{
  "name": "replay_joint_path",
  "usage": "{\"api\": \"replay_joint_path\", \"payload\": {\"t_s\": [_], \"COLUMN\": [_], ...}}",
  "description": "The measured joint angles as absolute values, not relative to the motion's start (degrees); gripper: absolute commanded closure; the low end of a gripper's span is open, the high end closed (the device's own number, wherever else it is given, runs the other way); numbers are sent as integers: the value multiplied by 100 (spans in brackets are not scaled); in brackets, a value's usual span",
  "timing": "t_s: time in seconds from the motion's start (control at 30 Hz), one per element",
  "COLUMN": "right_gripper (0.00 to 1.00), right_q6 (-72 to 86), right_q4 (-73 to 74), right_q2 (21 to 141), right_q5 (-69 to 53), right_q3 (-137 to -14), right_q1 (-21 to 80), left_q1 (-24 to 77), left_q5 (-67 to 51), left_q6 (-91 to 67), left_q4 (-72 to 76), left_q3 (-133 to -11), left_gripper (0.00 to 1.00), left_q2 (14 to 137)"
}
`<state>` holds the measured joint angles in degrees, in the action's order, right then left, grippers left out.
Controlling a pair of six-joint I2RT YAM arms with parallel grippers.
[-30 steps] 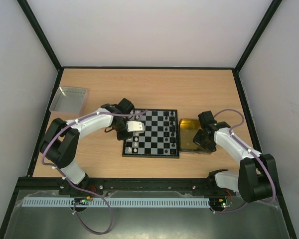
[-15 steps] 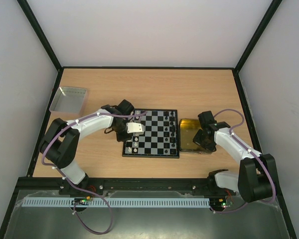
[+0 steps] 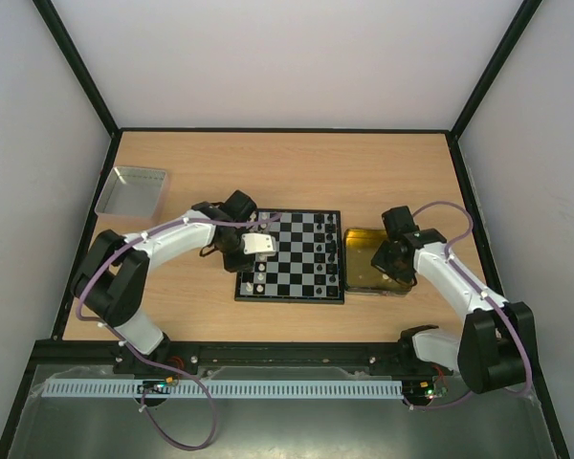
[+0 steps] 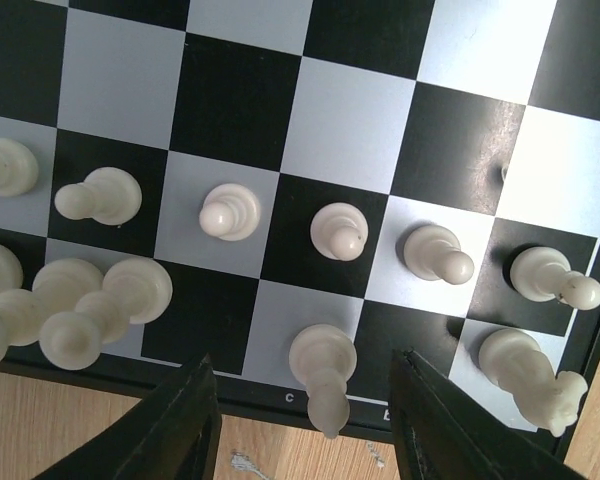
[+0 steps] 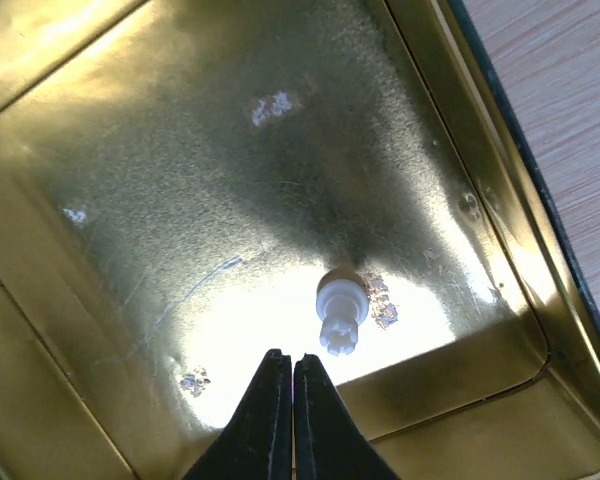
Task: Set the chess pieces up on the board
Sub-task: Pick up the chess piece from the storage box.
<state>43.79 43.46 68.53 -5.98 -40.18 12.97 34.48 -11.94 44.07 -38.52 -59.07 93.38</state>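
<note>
The checkered board (image 3: pixel 292 256) lies mid-table with white pieces along its left side and black pieces (image 3: pixel 331 256) along its right. My left gripper (image 3: pixel 258 247) hovers over the board's left edge. In the left wrist view it (image 4: pixel 305 420) is open, its fingers (image 4: pixel 185 425) on either side of a white piece (image 4: pixel 323 370) standing on the edge row, not touching it. Several white pawns (image 4: pixel 230 212) stand one row further in. My right gripper (image 3: pixel 390 260) is over the yellow tray (image 3: pixel 356 273). In the right wrist view it (image 5: pixel 292 365) is shut and empty, just left of a white rook (image 5: pixel 340 312) in the tray (image 5: pixel 130 200).
A grey metal tray (image 3: pixel 132 189) sits at the far left of the table. Black frame rails run along the table's edges. Several white pieces (image 4: pixel 80 310) crowd the board's edge row at the left of the left wrist view.
My right arm has shifted slightly toward the far side over the yellow tray. My left arm has barely moved.
</note>
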Motion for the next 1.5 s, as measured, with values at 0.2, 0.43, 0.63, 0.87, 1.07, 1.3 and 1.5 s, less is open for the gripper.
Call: {"api": "replay_joint_path", "payload": {"t_s": [0.2, 0.43, 0.63, 0.87, 1.07, 1.3, 1.5], "right_gripper": [98, 69, 68, 69, 69, 82, 98], "right_q6": [4344, 4274, 4239, 4235, 4206, 4182, 4143], "right_q4": [4484, 4619, 4646, 4510, 4327, 4132, 3992], "right_q2": [6796, 6744, 6746, 6882, 7063, 7249, 7352], "right_q5": [-569, -519, -521, -674, -854, -913, -913], "right_q3": [-4136, -4187, -4187, -4082, -3841, -3828, -3826], "right_q1": [1297, 1295, 1280, 1190, 956, 884, 856], "left_q1": [3448, 3448, 3448, 3328, 2921, 2480, 2349], "left_q5": [-1173, -1153, -1149, -1164, -1330, -1640, -1898], "left_q6": [4388, 4333, 4283, 4206, 4106, 3933, 3809], "left_q4": [-3817, -3806, -3791, -3758, -3649, -3454, -3249], "left_q3": [-5909, -5911, -5920, -5966, -6007, -6003, -5765], "left_gripper": [50, 47, 44, 42, 41, 41, 41], "left_q2": [9264, 9229, 9150, 8973, 8766, 8350, 8088]}}
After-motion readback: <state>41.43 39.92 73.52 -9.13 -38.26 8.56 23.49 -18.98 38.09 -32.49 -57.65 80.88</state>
